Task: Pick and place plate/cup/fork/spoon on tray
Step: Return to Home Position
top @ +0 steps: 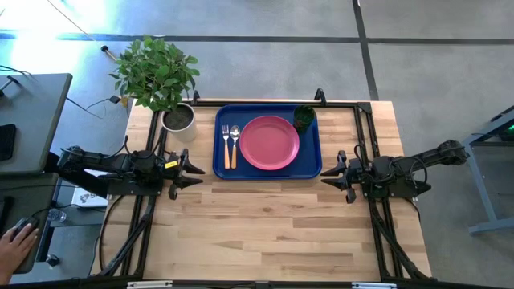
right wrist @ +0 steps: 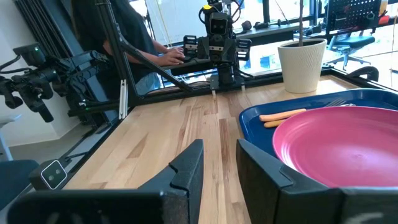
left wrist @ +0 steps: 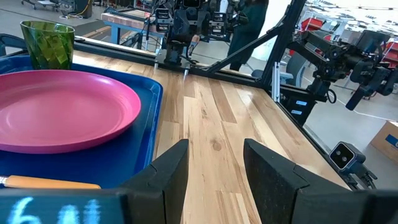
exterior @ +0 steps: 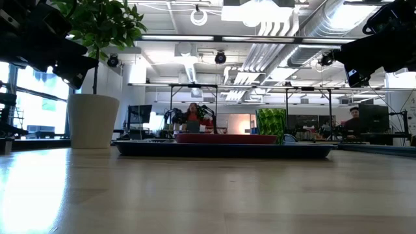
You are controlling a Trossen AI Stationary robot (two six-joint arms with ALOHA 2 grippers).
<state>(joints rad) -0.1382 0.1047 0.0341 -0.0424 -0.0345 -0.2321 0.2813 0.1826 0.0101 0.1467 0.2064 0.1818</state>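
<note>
The dark blue tray lies at the table's far middle. On it rest the pink plate, the dark green cup at its far right corner, and the fork and spoon side by side at its left. My left gripper is open and empty, just left of the tray's near left corner. My right gripper is open and empty, just right of the tray's near right corner. The plate and cup also show in the left wrist view.
A grey-white pot with a green plant stands left of the tray at the far edge. A black frame rail runs along the right side. Bare wood lies in the near half of the table. A person's hand shows off the table's left.
</note>
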